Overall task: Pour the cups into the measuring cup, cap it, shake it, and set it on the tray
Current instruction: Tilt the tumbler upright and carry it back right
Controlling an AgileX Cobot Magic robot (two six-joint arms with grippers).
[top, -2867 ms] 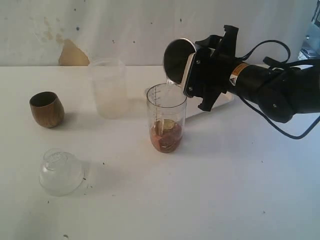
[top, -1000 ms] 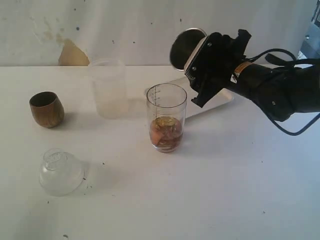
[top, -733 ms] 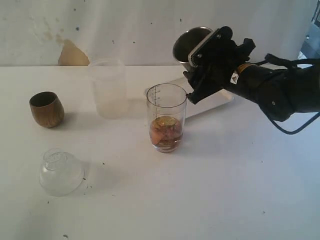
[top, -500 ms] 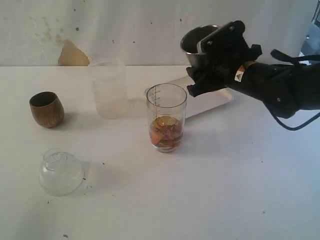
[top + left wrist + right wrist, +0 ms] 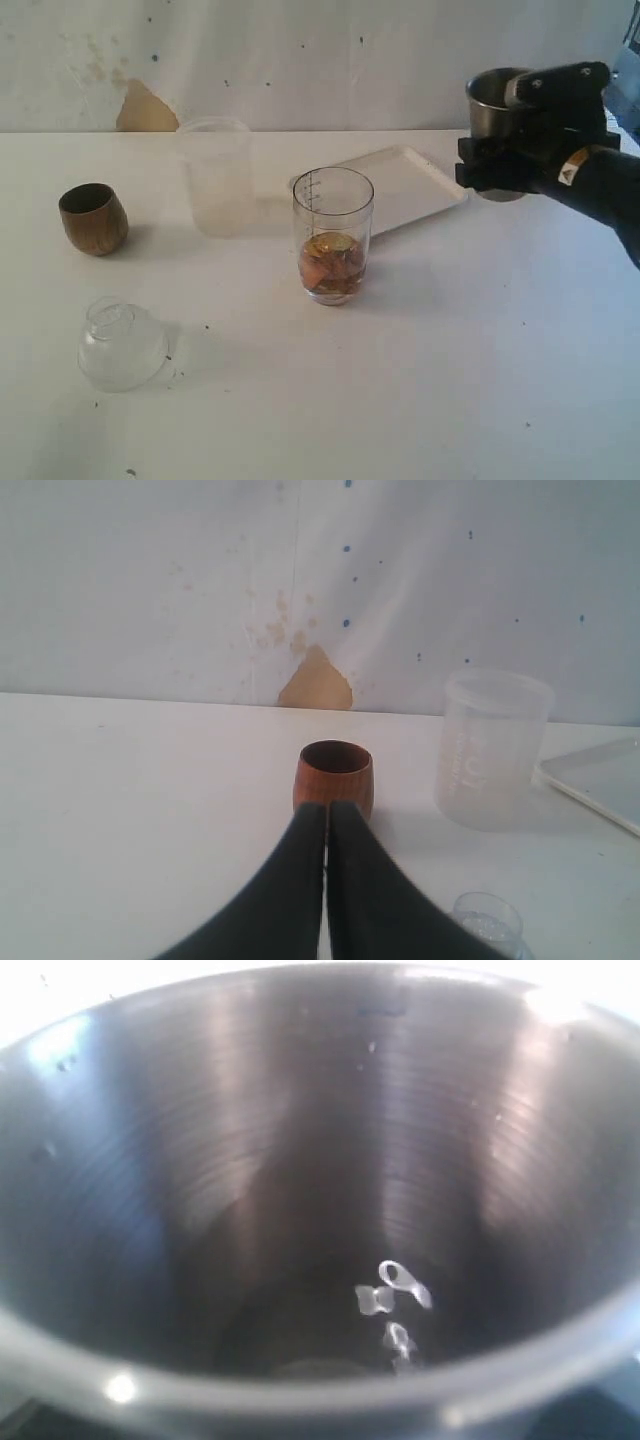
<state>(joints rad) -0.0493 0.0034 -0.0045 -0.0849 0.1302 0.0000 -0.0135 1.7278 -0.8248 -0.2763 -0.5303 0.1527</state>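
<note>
The clear measuring cup stands mid-table with brown liquid and pieces in its bottom third. My right gripper is shut on the steel tumbler, holding it upright above the table, to the right of the tray. The tumbler's inside fills the right wrist view, with only a few droplets at the bottom. At the left of the table stands the brown wooden cup. My left gripper is shut and empty, with its tips short of that cup.
A wider frosted cup stands behind and left of the measuring cup. A clear domed lid lies at the front left. The wall runs close behind the table.
My right gripper has turned the tumbler from tipped over the measuring cup back to upright. It has carried it to the right, uncovering the tray. The left gripper has stayed shut.
</note>
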